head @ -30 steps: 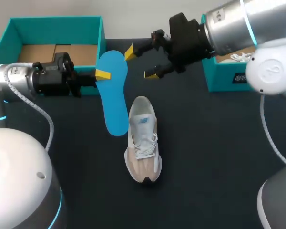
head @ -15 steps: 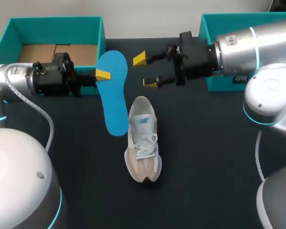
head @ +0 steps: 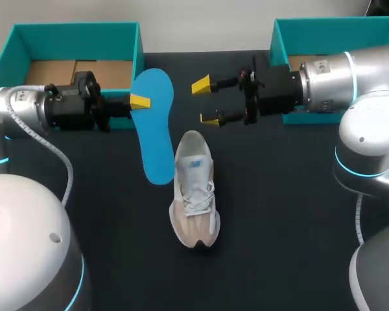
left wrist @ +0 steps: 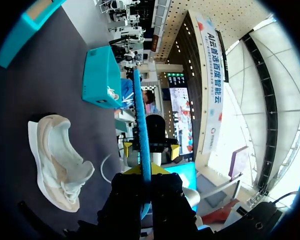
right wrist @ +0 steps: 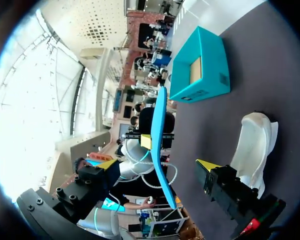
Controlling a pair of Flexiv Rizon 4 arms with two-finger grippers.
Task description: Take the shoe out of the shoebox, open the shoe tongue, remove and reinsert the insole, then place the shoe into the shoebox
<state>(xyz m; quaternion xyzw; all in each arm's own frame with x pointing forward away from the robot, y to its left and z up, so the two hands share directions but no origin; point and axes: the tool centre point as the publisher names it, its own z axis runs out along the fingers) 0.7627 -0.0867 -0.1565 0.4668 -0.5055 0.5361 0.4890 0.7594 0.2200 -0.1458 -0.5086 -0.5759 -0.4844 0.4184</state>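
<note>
Above the dark table (head: 292, 214), between the two teal boxes, our left gripper (head: 140, 102) is clamped on one long edge of the blue insole (head: 154, 123), which is held flat in the air. Our right gripper (head: 206, 102) hangs just beside the insole's far end with its fingers spread wide and nothing between them. The shoe (head: 194, 191) lies upright on the table near the insole's lower end, heel toward the far side, toe toward us. We cannot tell whether insole and shoe touch.

**Hazards**

- Slip: we judge the grip marginal, since only a narrow strip of a thin, flexible part is pinched. A quick swing could bend it or pull it free.
- Handover: if the left fingers release before the right fingers close from both sides, the insole will drop.
- Reinsertion: the shoe is unrestrained. Pushing the insole in could slide or tip it.
- Entry: the tongue and laces lie across the opening. The insole's front end may catch there and fold.

**Surroundings**

- The left teal shoebox (head: 74, 29), lined with cardboard, sits just behind the left gripper.
- The right teal shoebox (head: 311, 24) sits behind the right arm, which covers part of it.
- Both box walls limit backward travel.
</note>
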